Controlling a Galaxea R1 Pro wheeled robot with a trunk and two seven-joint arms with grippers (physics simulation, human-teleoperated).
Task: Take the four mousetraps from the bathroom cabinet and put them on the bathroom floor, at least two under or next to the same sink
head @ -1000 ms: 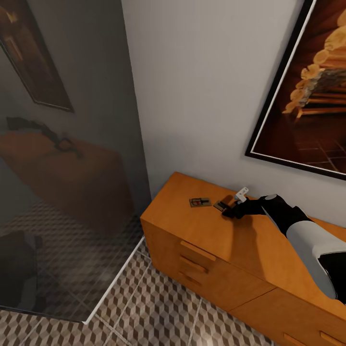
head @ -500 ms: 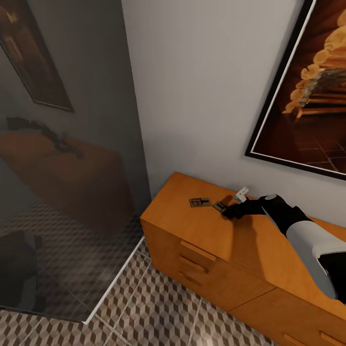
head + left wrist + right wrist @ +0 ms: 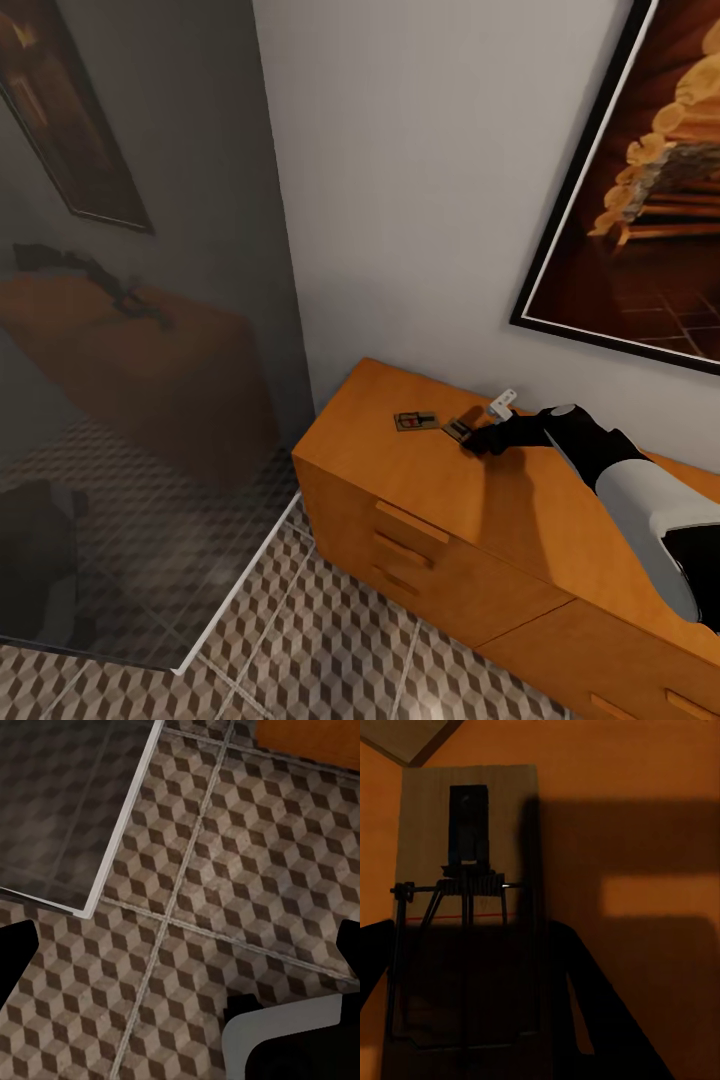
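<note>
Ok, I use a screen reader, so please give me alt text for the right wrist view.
A mousetrap lies flat on the orange cabinet top, its wire spring across the middle. The right gripper's dark fingers straddle its near end.

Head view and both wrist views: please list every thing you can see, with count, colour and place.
mousetraps: two seen, brown wood with wire, on the cabinet top; one lies free, the other sits at the right gripper.
cabinet: one, orange-brown, against the wall.
bathroom floor: cube-pattern tiles, brown and beige.
glass panel: one, dark, left of the cabinet.
framed picture: one, dark frame, on the wall above the cabinet.
white piece: one, on the robot's right wrist.
right gripper: black, over the second mousetrap.
left gripper: black, above the floor.
</note>
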